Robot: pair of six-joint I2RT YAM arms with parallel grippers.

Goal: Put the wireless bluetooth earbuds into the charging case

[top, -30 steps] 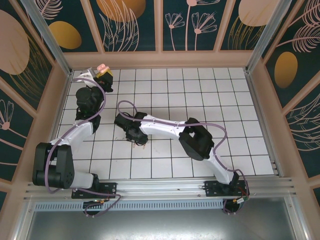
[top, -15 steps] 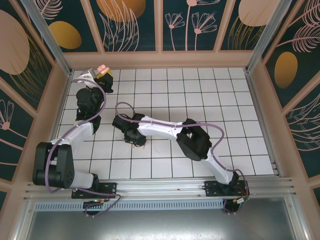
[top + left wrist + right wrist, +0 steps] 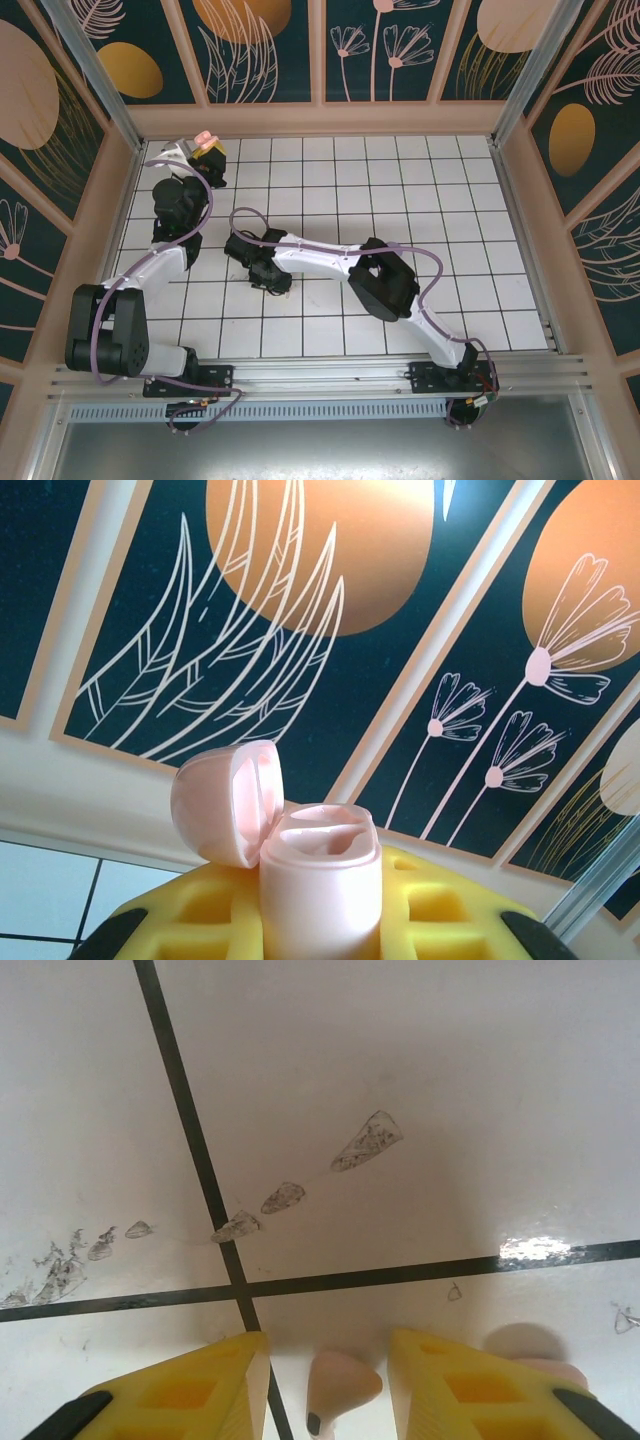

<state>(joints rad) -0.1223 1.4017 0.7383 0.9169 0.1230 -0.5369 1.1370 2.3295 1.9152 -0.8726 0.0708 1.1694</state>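
At the far left corner of the white tiled table (image 3: 400, 200), the left gripper (image 3: 205, 150) is clenched on a small glossy pink charging case (image 3: 318, 870), held upright between its yellow fingers (image 3: 190, 920). The case's rounded lid (image 3: 225, 800) is flipped open to one side and its moulded wells face up — whether anything sits in them I cannot tell. Nearer the table's middle, the right gripper (image 3: 328, 1352) points down at the tiles, jaws parted, with one tiny pink earbud (image 3: 338, 1385) lying on the surface between the fingertips — not pinched, a gap showing beside it. A blurred pink shape (image 3: 535, 1345) lies just outside one finger. Grey scuff marks (image 3: 365, 1142) cross the tile ahead.
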